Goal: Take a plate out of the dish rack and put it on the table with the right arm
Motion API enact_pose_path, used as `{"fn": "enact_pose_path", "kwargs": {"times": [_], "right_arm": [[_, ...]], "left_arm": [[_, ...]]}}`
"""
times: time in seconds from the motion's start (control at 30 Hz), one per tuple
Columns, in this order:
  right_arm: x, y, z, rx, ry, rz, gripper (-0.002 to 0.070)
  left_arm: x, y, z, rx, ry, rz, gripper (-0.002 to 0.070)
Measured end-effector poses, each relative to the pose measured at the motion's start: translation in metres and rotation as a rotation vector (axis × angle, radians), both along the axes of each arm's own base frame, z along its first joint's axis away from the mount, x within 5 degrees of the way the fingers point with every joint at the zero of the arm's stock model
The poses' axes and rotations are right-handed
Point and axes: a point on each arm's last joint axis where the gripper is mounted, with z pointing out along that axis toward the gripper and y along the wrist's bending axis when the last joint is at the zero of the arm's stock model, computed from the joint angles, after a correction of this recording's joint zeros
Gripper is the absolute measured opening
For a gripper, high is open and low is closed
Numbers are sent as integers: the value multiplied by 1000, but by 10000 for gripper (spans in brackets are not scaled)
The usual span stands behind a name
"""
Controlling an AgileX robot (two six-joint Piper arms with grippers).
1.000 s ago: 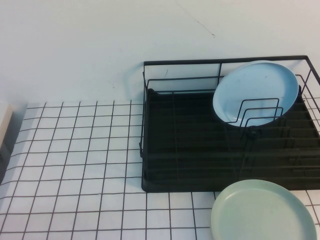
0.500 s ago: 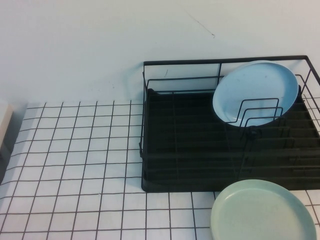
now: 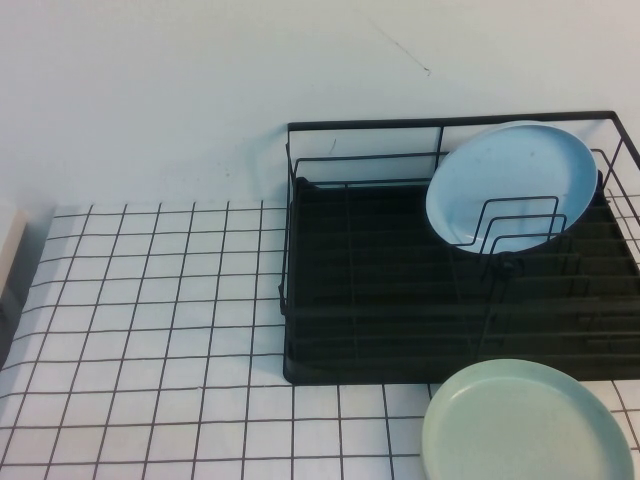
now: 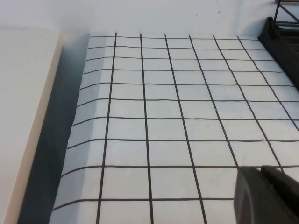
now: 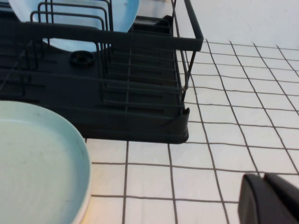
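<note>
The pale mint-green plate (image 3: 527, 422) lies flat on the gridded white table (image 3: 150, 330), just in front of the black dish rack (image 3: 380, 300); it also shows in the right wrist view (image 5: 37, 163). The rack (image 5: 117, 93) still holds a light blue plate (image 3: 510, 185) leaning on its wire loops. My right gripper (image 5: 264, 179) is shut and empty, low over the table beside the mint plate and apart from it. My left gripper (image 4: 259, 170) is shut and empty over the table's left part. Neither gripper shows in the high view.
A pale beige board (image 4: 23, 116) lies along the table's left edge, also seen in the high view (image 3: 8, 250). A white wall rises behind the rack. The rack's corner (image 4: 280, 35) shows at the edge of the left wrist view.
</note>
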Motion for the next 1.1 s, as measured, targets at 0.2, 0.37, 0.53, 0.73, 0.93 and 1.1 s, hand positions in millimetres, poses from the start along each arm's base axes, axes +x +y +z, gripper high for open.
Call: {"fn": "enact_pose_path", "kwargs": {"times": [0.2, 0.37, 0.53, 0.73, 0.93, 1.1], "right_arm": [[0, 0, 0, 22, -1, -8, -2], [0, 0, 0, 24, 1, -8, -2], [0, 0, 0, 24, 1, -8, -2], [0, 0, 0, 24, 1, -8, -2], [0, 0, 0, 24, 1, -8, -2], [0, 0, 0, 24, 1, -8, -2]], "left_arm": [[0, 0, 0, -3, 0, 1, -3], [0, 0, 0, -6, 0, 2, -3], [0, 0, 0, -6, 0, 2, -3], [0, 0, 0, -6, 0, 2, -3], [0, 0, 0, -6, 0, 2, -3], [0, 0, 0, -6, 0, 2, -3]]}}
